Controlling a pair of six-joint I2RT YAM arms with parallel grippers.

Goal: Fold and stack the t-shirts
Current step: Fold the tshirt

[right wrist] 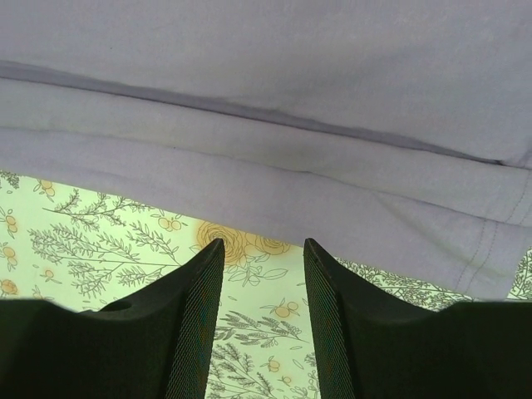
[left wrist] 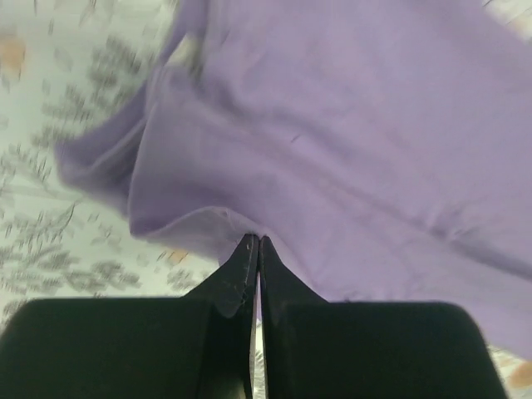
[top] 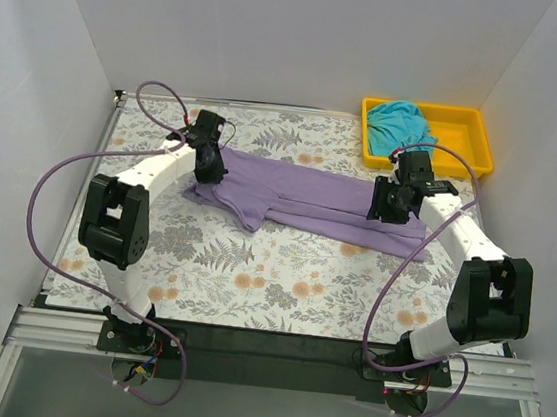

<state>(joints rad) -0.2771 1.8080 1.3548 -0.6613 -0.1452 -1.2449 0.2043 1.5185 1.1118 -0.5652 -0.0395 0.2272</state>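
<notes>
The lavender t-shirt (top: 310, 197) lies stretched in a long folded band across the floral table. My left gripper (top: 207, 170) is at its left end; in the left wrist view the gripper (left wrist: 253, 241) is shut, pinching the hem of the lavender cloth (left wrist: 349, 150), which rises in a fold at the tips. My right gripper (top: 379, 210) hovers at the shirt's right end. In the right wrist view it (right wrist: 264, 245) stands open over bare tablecloth, the shirt's layered edge (right wrist: 291, 100) just beyond its tips. The teal t-shirt (top: 399, 122) lies bunched in the yellow tray.
The yellow tray (top: 469, 130) stands at the back right, close behind the right arm. White walls close in the table on the left, back and right. Purple cables loop from both arms. The floral tablecloth (top: 280, 279) stretches in front of the shirt.
</notes>
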